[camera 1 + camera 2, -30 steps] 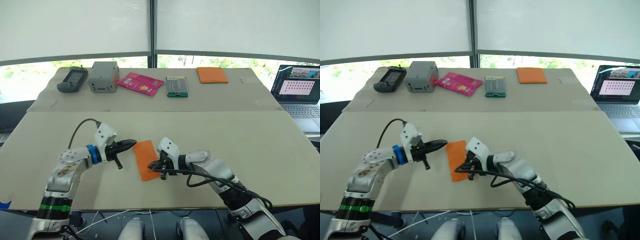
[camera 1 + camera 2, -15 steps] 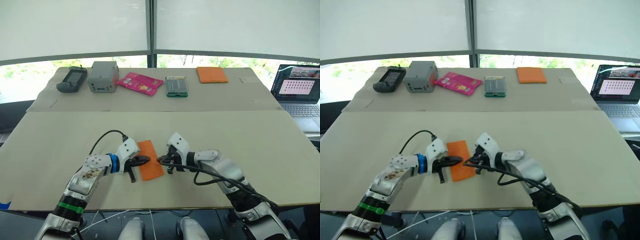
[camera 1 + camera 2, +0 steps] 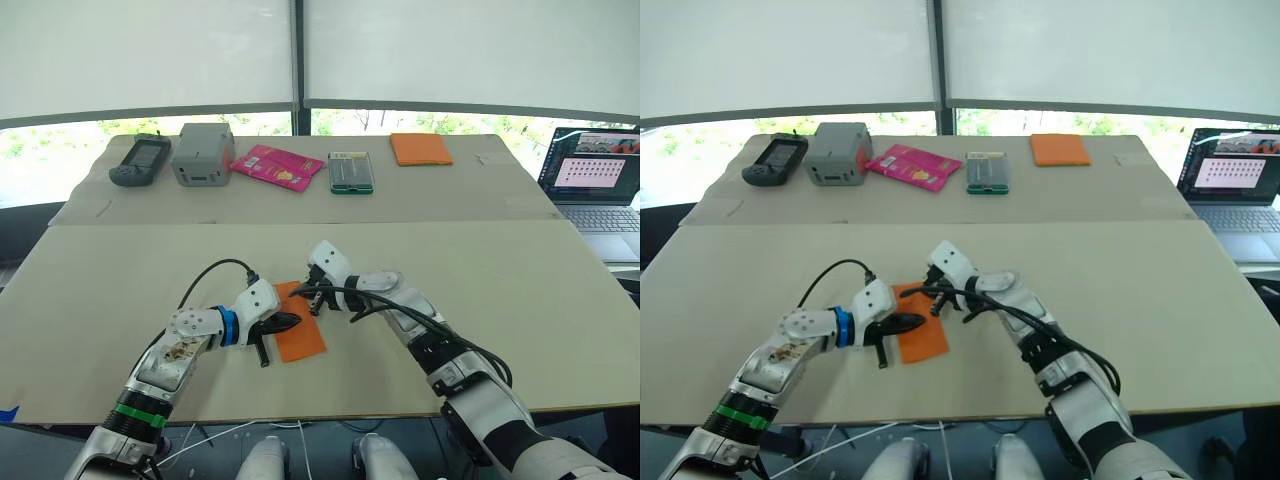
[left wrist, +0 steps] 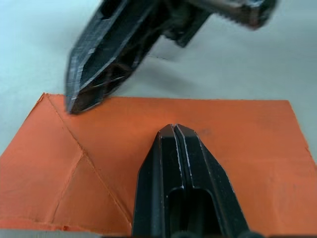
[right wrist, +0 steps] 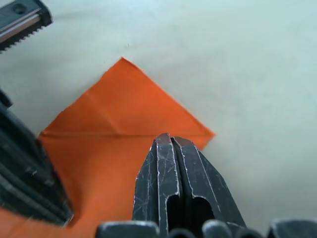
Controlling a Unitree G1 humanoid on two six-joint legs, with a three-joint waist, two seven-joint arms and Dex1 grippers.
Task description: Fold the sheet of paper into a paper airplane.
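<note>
The sheet of paper (image 3: 303,334) lies flat on the table as an orange rectangle, with diagonal creases and a folded-over corner (image 5: 124,106) at its far end. My left gripper (image 3: 291,321) is shut, its tip pressing on the paper's middle from the left (image 4: 174,130). My right gripper (image 3: 303,293) is shut too, with its tip at the paper's far end near the folded corner (image 5: 168,139). Nothing is held between either pair of fingers. No paper airplane shape shows.
Along the far table stand a dark handheld device (image 3: 138,160), a grey box (image 3: 203,153), a pink packet (image 3: 280,166), a green-edged flat case (image 3: 350,172) and an orange pad (image 3: 421,148). An open laptop (image 3: 597,180) sits at the right.
My right gripper has moved from the paper's right edge up to its far end. The left gripper has stayed pressed on the paper since half a second ago.
</note>
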